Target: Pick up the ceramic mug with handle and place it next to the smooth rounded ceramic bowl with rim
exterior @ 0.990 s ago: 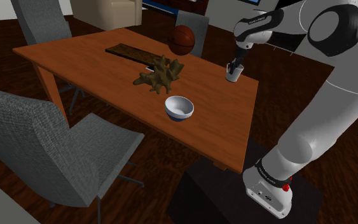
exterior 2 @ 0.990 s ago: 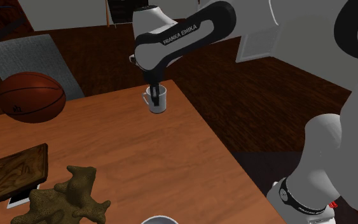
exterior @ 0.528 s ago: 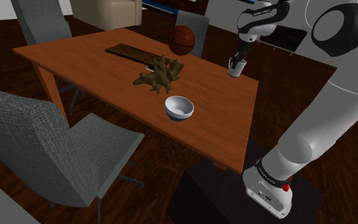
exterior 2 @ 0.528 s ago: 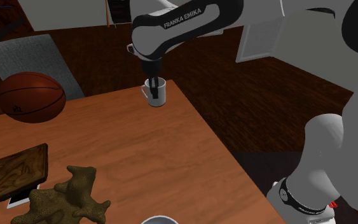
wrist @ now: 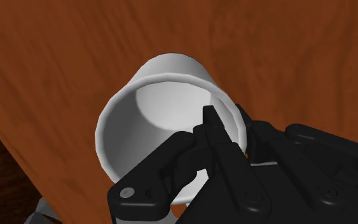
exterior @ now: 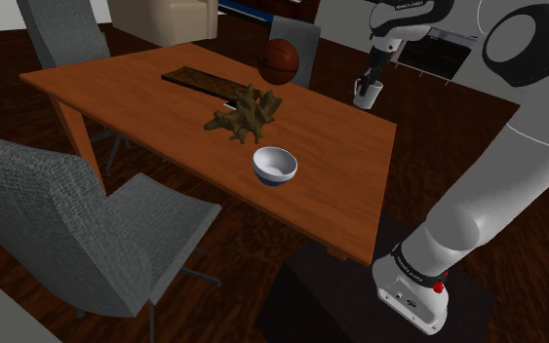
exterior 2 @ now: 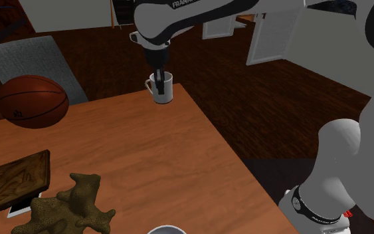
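White arm (exterior: pixel 512 171), dark joints (exterior: pixel 528 37), black end effector (exterior 2: pixel 159 78)

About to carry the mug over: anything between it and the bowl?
Nothing visible. The gripper holds the mug at the table corner; its bare top runs to the bowl. The brown branchy figure stands aside, to the shoulder view's left.

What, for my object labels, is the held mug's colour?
Plain white; the white cylindrical mug with handle shows best in the second exterior view.

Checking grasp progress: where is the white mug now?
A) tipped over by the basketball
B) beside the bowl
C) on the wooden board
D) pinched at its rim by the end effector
D: the end effector clasps the wall of the mug, far from the bowl.
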{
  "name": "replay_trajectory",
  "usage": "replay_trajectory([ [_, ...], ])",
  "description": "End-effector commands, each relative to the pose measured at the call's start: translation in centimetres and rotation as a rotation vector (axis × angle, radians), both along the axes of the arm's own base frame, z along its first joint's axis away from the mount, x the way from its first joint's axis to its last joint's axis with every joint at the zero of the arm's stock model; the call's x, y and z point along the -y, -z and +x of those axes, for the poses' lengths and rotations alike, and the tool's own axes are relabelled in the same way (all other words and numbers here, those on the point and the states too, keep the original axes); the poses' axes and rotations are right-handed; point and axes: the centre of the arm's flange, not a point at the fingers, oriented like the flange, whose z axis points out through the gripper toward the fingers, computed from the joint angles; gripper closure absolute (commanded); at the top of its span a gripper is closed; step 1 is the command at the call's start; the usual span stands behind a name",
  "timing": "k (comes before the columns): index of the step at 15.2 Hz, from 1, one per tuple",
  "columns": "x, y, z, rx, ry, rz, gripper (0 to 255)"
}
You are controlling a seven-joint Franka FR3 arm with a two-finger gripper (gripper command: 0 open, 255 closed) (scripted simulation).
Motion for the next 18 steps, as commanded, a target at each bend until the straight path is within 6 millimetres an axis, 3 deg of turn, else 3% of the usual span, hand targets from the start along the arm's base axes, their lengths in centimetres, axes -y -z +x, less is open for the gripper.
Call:
replay_trajectory([
  [1,0.1,-1.1,0.0,0.0,0.0,0.0,255],
  [3,0.1,-2.0,0.0,0.0,0.0,0.0,255],
  [18,-19.6,-2.1,-0.8,0.0,0.0,0.0,255],
])
